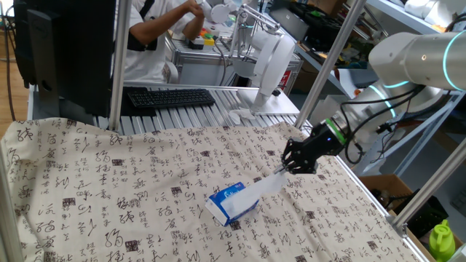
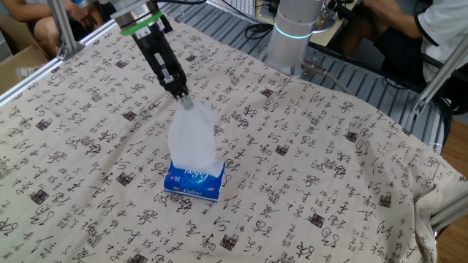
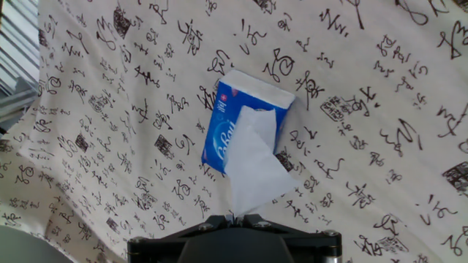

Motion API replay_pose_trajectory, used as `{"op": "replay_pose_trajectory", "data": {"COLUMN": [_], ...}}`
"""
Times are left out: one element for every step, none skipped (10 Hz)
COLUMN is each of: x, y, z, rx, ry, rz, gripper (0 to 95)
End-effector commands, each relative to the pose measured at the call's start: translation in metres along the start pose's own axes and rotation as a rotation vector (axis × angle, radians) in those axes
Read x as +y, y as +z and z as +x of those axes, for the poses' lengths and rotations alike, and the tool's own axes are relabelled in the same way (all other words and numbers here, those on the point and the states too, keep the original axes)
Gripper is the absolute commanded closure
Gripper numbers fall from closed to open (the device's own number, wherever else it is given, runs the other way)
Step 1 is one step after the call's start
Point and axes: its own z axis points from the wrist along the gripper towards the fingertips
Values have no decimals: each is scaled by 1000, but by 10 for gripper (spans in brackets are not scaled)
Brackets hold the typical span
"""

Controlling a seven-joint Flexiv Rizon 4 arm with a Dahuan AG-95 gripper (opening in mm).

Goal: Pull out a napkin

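A white napkin (image 2: 193,135) stretches up from the slot of a blue-and-white tissue pack (image 2: 194,183) lying on the cloth. My gripper (image 2: 185,97) is shut on the napkin's top corner, above and to the far side of the pack. In one fixed view the napkin (image 1: 263,188) runs from the pack (image 1: 231,203) up to the gripper (image 1: 286,168). In the hand view the napkin (image 3: 252,157) rises from the pack (image 3: 228,117) to my shut gripper (image 3: 235,217). Its lower end is still in the pack.
A calligraphy-print cloth (image 2: 329,168) covers the table. A keyboard (image 1: 170,97) and a white device (image 1: 271,62) stand beyond the far edge. The robot base (image 2: 295,33) is at the table's back. Metal frame posts (image 1: 119,58) stand at the edges. A person (image 1: 156,36) sits behind.
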Motion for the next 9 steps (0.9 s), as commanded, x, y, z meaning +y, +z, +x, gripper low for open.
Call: {"op": "replay_pose_trajectory", "data": {"x": [-3,-5,-5,-5,-5,-5,-5,-6,-6], "y": [-2,-3,-3,-3,-3,-4,-4,-4,-5], "z": [0,-1,-1,-1,-2,-2,-3,-5,-7], "rx": [-10,-11,-13,-23,-36,-51,-69,-79,-85], "ry": [-3,-9,-11,-14,-24,-43,-64,-81,-97], "rz": [21,26,31,48,81,119,162,189,219], "gripper": [950,950,950,950,950,950,950,950,950]}}
